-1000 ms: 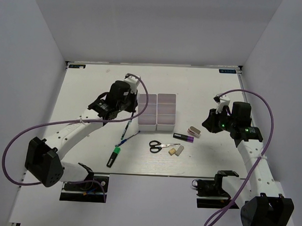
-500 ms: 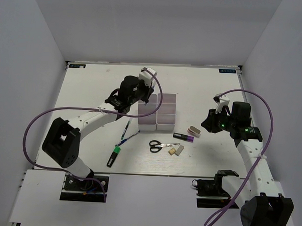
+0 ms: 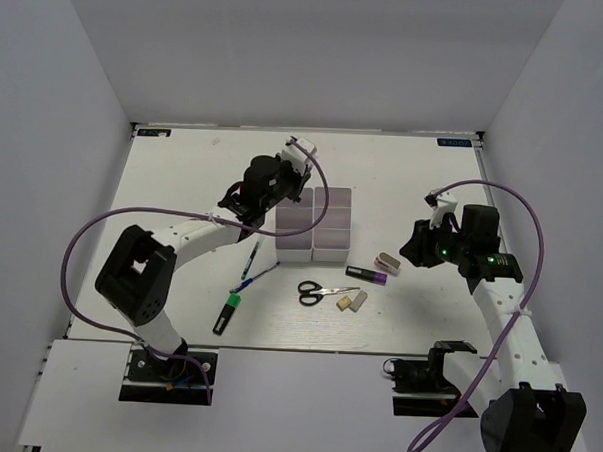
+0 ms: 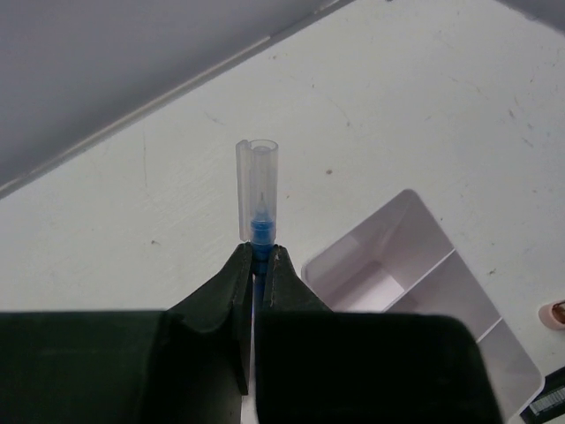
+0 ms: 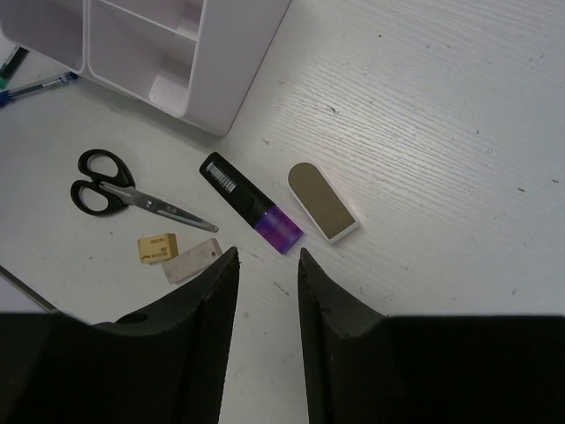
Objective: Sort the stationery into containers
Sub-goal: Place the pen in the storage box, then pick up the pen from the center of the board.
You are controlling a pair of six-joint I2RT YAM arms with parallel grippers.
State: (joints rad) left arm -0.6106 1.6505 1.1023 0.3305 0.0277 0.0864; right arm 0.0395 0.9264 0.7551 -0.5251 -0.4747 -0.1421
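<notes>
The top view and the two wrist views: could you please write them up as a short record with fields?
left jaws: shut on a blue pen with a clear cap, near the bins
right jaws: open, holding nothing, over the table near the purple marker
beside the marker: pinkish block with a brown top
in front of the bins: scissors, tan eraser, grey eraser
left of the scissors: two pens, green-capped marker

No text is legible; the purple marker (image 5: 252,205) bears a barcode (image 5: 222,180).
</notes>
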